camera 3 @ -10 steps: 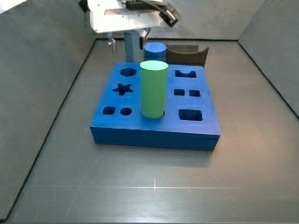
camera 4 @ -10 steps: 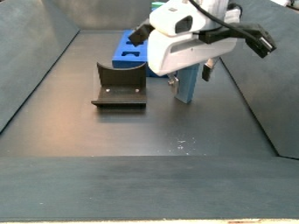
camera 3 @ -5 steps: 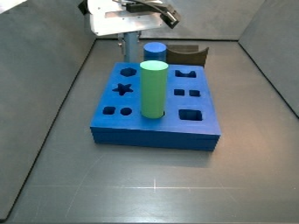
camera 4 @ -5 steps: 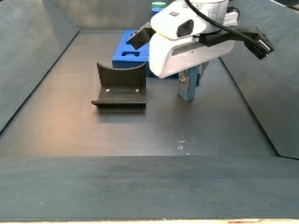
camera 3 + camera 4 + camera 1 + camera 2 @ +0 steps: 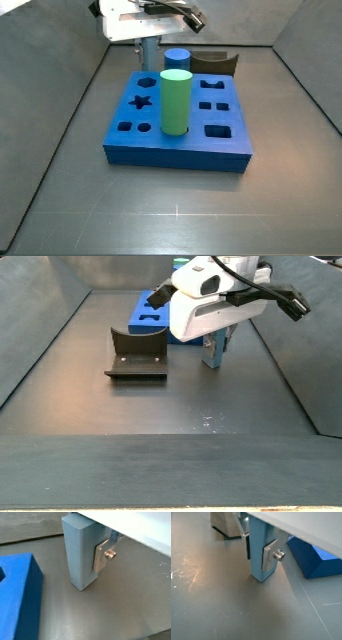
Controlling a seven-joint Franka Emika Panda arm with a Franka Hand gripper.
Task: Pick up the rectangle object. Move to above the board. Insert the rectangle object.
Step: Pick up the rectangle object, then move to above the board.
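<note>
In a wrist view the pincer [image 5: 90,552] is closed on the light-blue bar [image 5: 79,554], which stands upright. A silver finger [image 5: 102,555] with a screw is pressed flat to one face of the bar. The bar's lower end is just at the grey floor [image 5: 120,597]; I cannot tell whether it touches. A corner of the blue board [image 5: 20,597] lies near the bar, apart from it.

In a wrist view from the other side, the bar [image 5: 260,554] is again clamped by the pincer [image 5: 260,546], a silver finger [image 5: 272,553] on one face and a dark pad on the opposite face. The board [image 5: 312,559] lies beyond the bar, and the base of the dark bracket [image 5: 226,523] shows at the frame edge.

In a side view the pincer [image 5: 140,40] hangs a little left of centre, behind the board [image 5: 181,140]. A green cylinder [image 5: 175,102] stands in the board and a darker blue cylinder [image 5: 177,60] stands behind the board. A dark brown block [image 5: 214,64] sits behind its far right corner.

In a side view from the opposite end, the pincer [image 5: 214,344] holds the bar [image 5: 213,353] upright, right of the bracket [image 5: 138,354]. The board [image 5: 148,312] lies further back.
</note>
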